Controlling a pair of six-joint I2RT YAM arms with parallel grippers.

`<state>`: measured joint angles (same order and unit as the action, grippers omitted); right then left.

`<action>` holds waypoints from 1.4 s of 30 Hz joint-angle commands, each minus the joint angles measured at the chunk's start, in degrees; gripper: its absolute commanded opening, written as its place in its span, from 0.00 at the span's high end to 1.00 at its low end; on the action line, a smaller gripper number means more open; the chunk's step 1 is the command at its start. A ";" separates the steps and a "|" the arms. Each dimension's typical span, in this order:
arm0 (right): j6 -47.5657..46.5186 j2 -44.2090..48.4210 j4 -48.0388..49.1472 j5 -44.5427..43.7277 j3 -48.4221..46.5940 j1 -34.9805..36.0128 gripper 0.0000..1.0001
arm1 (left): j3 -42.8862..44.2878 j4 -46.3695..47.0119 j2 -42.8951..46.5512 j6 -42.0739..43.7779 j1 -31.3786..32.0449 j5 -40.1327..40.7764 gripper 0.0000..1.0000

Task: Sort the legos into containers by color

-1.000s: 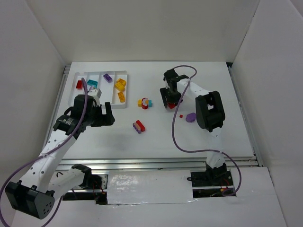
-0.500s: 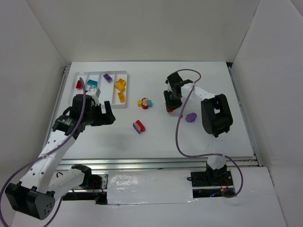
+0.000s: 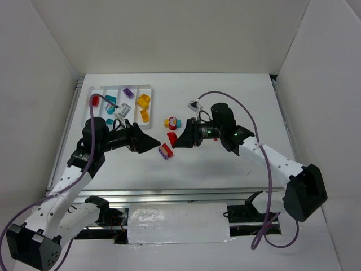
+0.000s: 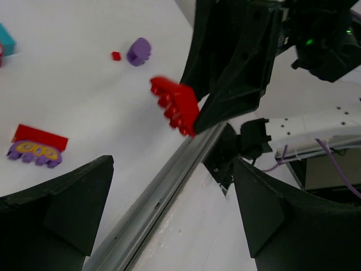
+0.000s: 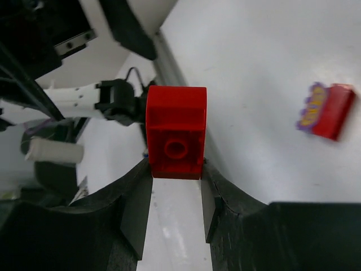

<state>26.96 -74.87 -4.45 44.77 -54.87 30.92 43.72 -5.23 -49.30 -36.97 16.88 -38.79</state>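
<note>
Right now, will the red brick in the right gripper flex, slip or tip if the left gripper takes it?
The red brick looks like hard moulded plastic, so probably rigid and light. Its smooth flat sides may slip, as the right gripper grips only one end. The open left gripper should probably close squarely across flat faces.

The left arm point(image 3: 62, 183) and the right arm point(image 3: 276, 161) are being shown with white tube-like links and bulky black joints. A purple cable point(image 3: 225, 95) is being carried loosely along each. Small dark screw holes point(image 4: 337, 110) are being displayed on the white casing, and a green light point(image 4: 309, 42) is being given off at the right wrist. The fingers point(image 4: 62, 203) are being seen as matte black wedges.
</note>
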 commanded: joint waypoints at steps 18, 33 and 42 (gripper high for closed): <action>13.29 1.14 20.97 5.59 -2.95 11.89 1.00 | -1.44 18.56 0.69 -8.89 2.63 -14.20 0.29; 15.31 -1.94 27.04 8.40 -3.23 11.80 1.00 | 0.91 17.12 0.96 -8.48 2.72 -13.43 1.00; 14.26 -1.95 25.64 6.12 -0.50 9.78 0.00 | 11.80 -0.71 -3.52 -2.76 -0.34 4.12 1.00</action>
<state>41.50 -76.75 20.29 53.10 -56.38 41.36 49.19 2.87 -51.44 -44.95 18.74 -46.48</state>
